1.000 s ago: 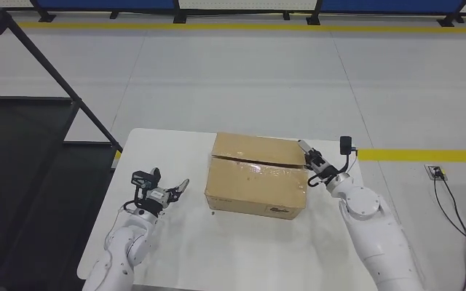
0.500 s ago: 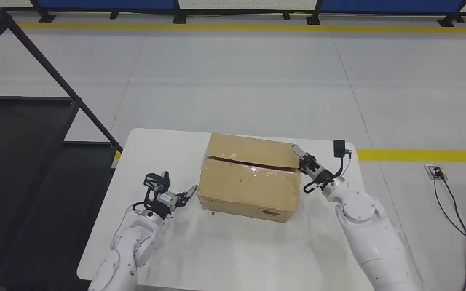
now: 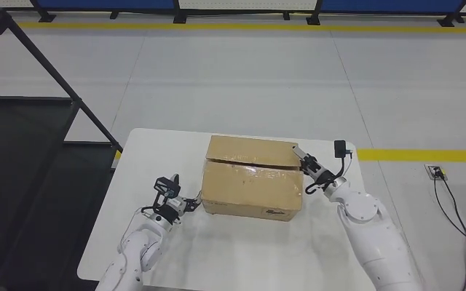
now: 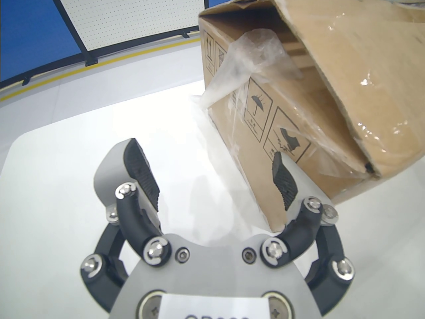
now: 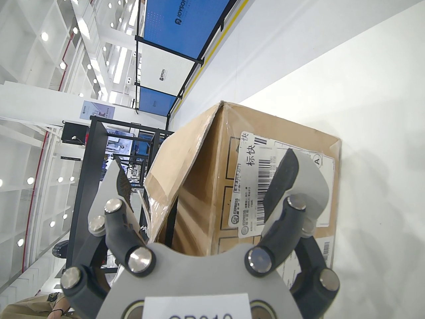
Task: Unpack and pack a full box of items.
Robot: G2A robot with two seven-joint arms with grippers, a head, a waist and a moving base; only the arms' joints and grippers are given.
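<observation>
A brown cardboard box (image 3: 251, 178) with clear tape on its flaps stands in the middle of the white table (image 3: 156, 156). My left gripper (image 3: 192, 204) is low by the box's left end, open, with one fingertip (image 4: 280, 170) close to the printed side of the box (image 4: 335, 77). A torn piece of clear film (image 4: 252, 54) hangs from the raised flap there. My right gripper (image 3: 301, 155) is at the box's right end, open, its fingers straddling the upper edge of the box (image 5: 282, 127) near the shipping label (image 5: 252, 180).
A black metal frame (image 3: 51, 80) stands beside the table on the left. The table's front strip (image 3: 247, 251) is bare. A yellow floor line (image 3: 415, 155) runs off to the right, past the table's edge.
My left gripper has moved right, up to the box's left end. The box has shifted a little left and turned slightly, and the right gripper has followed its right end.
</observation>
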